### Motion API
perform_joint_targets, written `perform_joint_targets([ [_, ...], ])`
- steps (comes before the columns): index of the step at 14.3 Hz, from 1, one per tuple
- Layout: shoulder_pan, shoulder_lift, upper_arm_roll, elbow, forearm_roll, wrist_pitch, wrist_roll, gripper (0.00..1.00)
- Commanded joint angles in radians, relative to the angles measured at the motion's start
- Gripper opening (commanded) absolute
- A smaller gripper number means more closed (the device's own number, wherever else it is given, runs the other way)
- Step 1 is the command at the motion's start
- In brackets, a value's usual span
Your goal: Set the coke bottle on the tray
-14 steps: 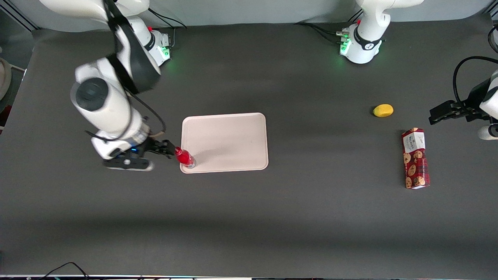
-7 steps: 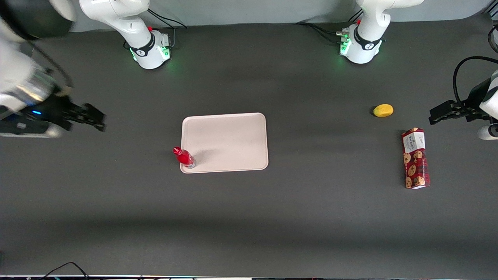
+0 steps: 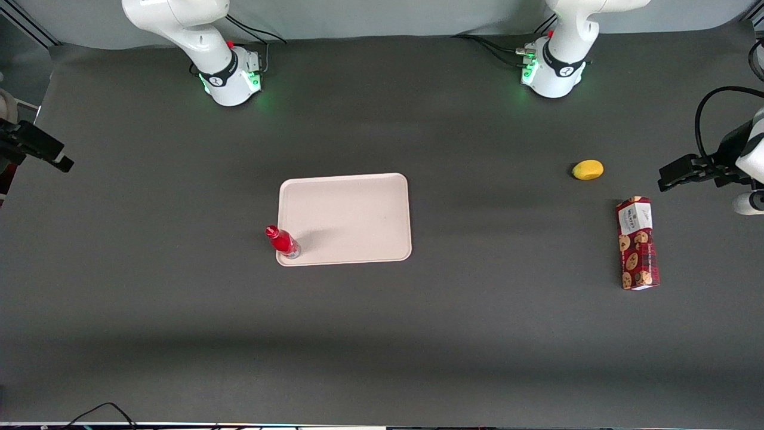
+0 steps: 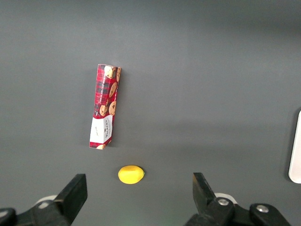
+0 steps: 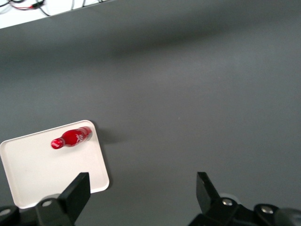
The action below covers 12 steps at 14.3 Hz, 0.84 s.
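The coke bottle [image 3: 282, 241] stands upright on the tray [image 3: 352, 215], in the tray's corner that is nearest the front camera and toward the working arm's end of the table. Its clear base sits just inside the low rim, and nothing touches it. In the right wrist view the coke bottle [image 5: 71, 137] shows at the same corner of the tray [image 5: 42, 172], with bare dark table all around.

The gripper [image 3: 45, 152] hangs well apart from the bottle, out at the edge of the table at the working arm's end, farther from the front camera than the tray. In the wrist view the gripper [image 5: 141, 197] has its fingers spread wide and holds nothing.

Toward the parked arm's end of the table lie a yellow lemon [image 3: 588, 169] and, near it and closer to the front camera, a long red cookie box [image 3: 637, 242] lying flat.
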Motion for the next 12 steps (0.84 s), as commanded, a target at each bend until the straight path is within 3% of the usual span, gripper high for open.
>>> perform_joint_targets([
  [1,-0.007,0.007,-0.006,-0.081,-0.026,0.103,-0.017,1.0],
  [6,-0.031,-0.074,-0.008,-0.282,-0.028,0.307,-0.025,1.0],
  [12,-0.031,-0.057,-0.005,-0.24,-0.037,0.306,-0.021,1.0],
])
